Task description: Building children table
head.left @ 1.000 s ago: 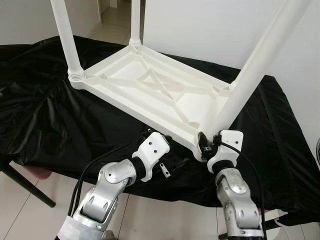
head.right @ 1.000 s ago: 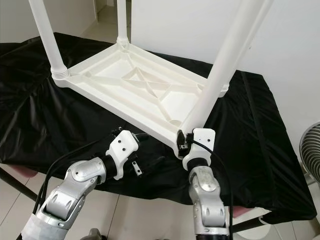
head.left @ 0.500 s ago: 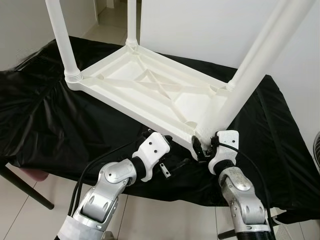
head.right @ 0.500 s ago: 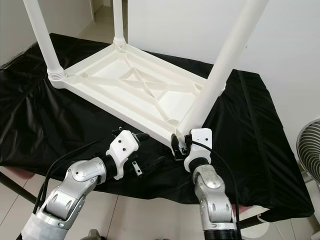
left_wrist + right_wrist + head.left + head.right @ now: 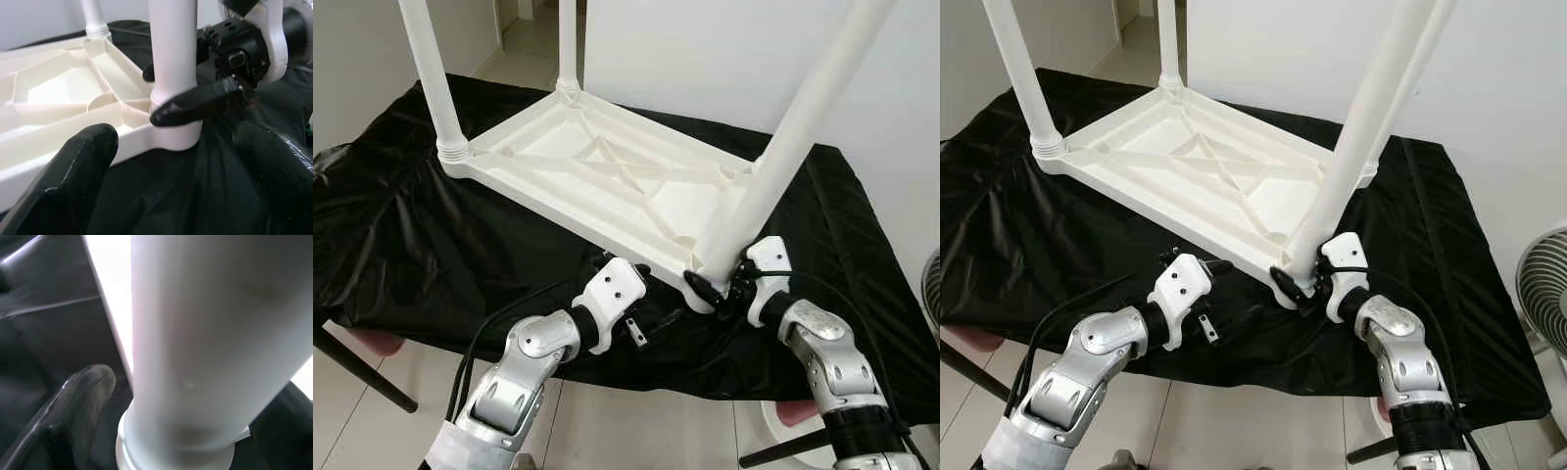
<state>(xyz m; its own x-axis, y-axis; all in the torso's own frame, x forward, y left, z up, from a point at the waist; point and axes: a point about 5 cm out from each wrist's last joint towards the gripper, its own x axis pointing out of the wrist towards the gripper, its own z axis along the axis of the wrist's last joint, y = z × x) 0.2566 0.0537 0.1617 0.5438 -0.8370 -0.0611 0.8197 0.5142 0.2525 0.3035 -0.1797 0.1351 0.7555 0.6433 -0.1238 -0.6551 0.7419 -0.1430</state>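
Observation:
A white plastic children's table (image 5: 607,166) lies upside down on a black cloth (image 5: 421,245). Its near leg (image 5: 783,147) rises at a slant from the front corner socket (image 5: 176,134). My right gripper (image 5: 713,287) is open around the base of that leg, one finger (image 5: 195,103) wrapped across its front, and in the right wrist view the leg (image 5: 210,347) passes close beside a finger (image 5: 73,416). My left gripper (image 5: 186,161) is open just in front of the same corner, below the tabletop's edge, holding nothing. A left leg (image 5: 435,88) and a back leg (image 5: 568,44) stand upright.
The black cloth covers a work table whose front edge runs just under my arms. A fan (image 5: 1540,294) stands at the right on the tiled floor. A white wall (image 5: 705,49) is behind, and something pink (image 5: 372,341) sits under the left side.
My right arm has swung outward to the right, with its gripper kept around the base of the near leg. The left arm has stayed put. The camera shifted slightly.

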